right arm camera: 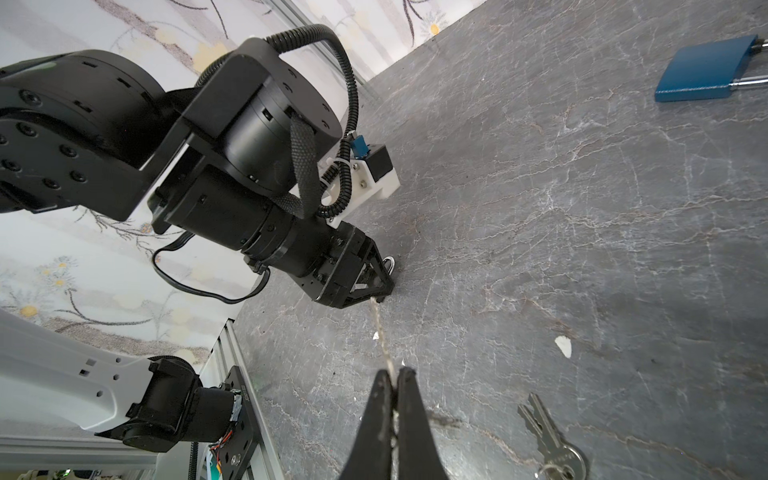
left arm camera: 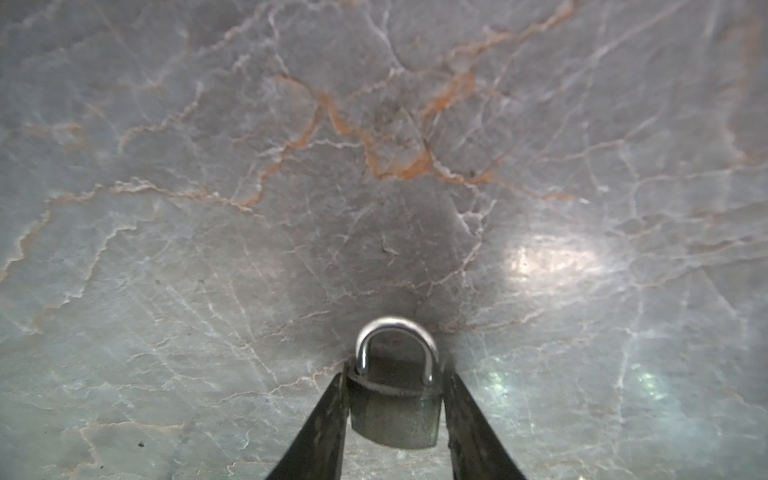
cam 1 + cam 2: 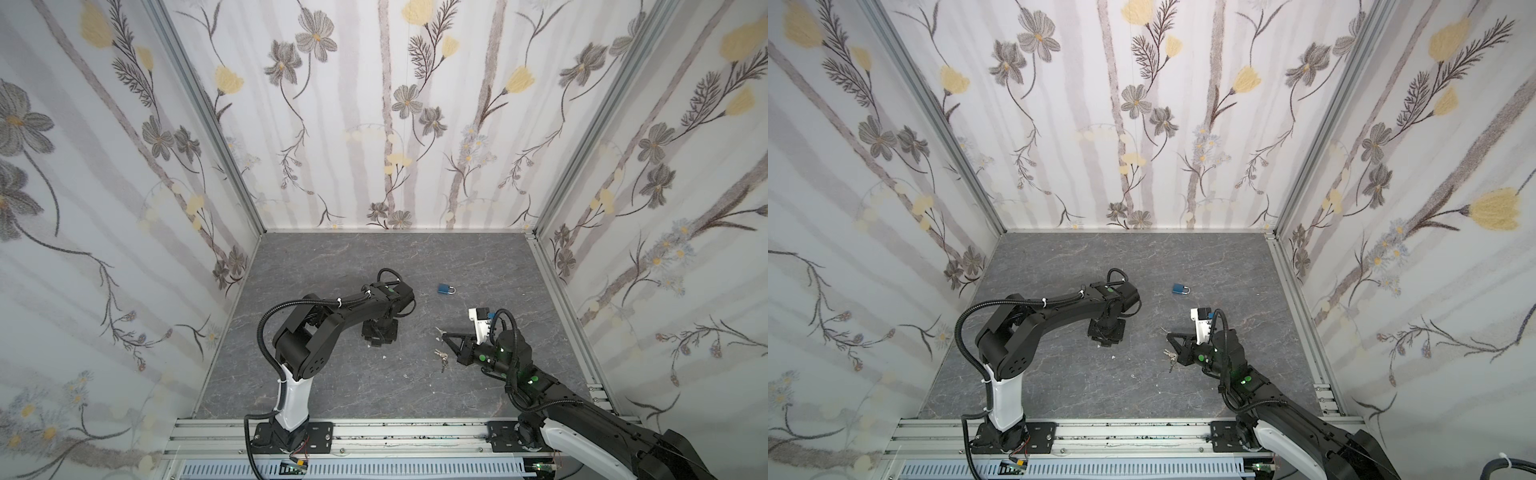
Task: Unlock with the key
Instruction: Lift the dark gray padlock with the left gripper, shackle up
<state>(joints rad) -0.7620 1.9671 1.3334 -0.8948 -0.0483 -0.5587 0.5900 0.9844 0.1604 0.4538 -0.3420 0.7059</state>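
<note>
Steel padlock (image 2: pixel 395 411) rests on the counter (image 2: pixel 166 208), flanked by the left tool (image 2: pixel 395 374) — likely steadied for keying, though whether it is gripped I cannot tell. At its 3 o'clock, the right tool (image 1: pixel 394 374), clamped on the key (image 1: pixel 380 328), aims the blade at it.

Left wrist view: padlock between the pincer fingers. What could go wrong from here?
1. The grey padlock sits skewed between the left pincer's fingers; a loose hold could let it twist or drop.
2. The right pincer pinches the key by its end; it may pivot.
</note>
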